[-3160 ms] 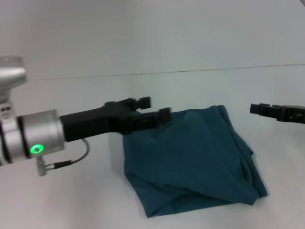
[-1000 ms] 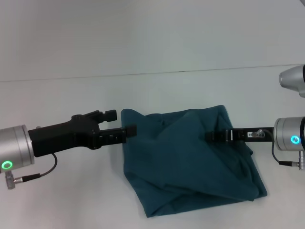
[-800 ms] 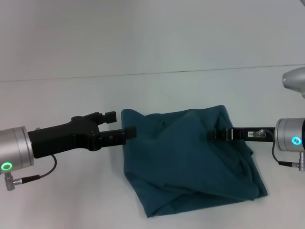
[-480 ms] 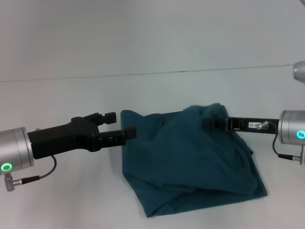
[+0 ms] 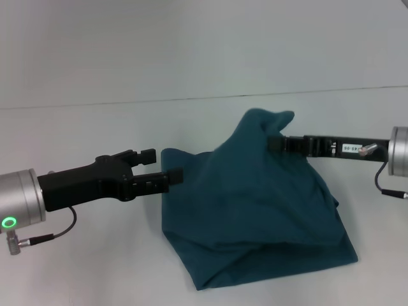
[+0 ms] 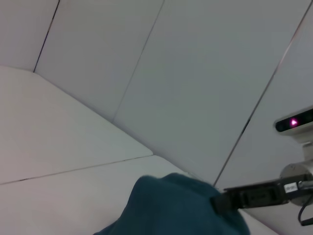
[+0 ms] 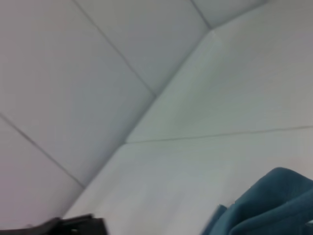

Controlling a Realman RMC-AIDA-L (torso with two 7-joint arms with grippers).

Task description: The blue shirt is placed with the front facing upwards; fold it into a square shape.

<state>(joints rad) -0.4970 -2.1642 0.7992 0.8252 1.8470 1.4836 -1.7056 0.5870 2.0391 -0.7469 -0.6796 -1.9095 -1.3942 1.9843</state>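
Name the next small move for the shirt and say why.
Probably carry the right gripper toward the left gripper: it is shut on a raised peak of the blue shirt, while the left gripper sits open at the shirt's opposite edge.

Shirt [image 5: 255, 217] bunched on the table [image 5: 95, 268], roughly dead centre, spreading toward 5 o'clock. Left gripper [image 5: 162, 167] at 9 o'clock of it, fingertips right at the cloth's edge, spread apart. Right gripper [image 5: 275, 143] in from 3 o'clock, pinching a peak of fabric up at 12 o'clock, off the table.
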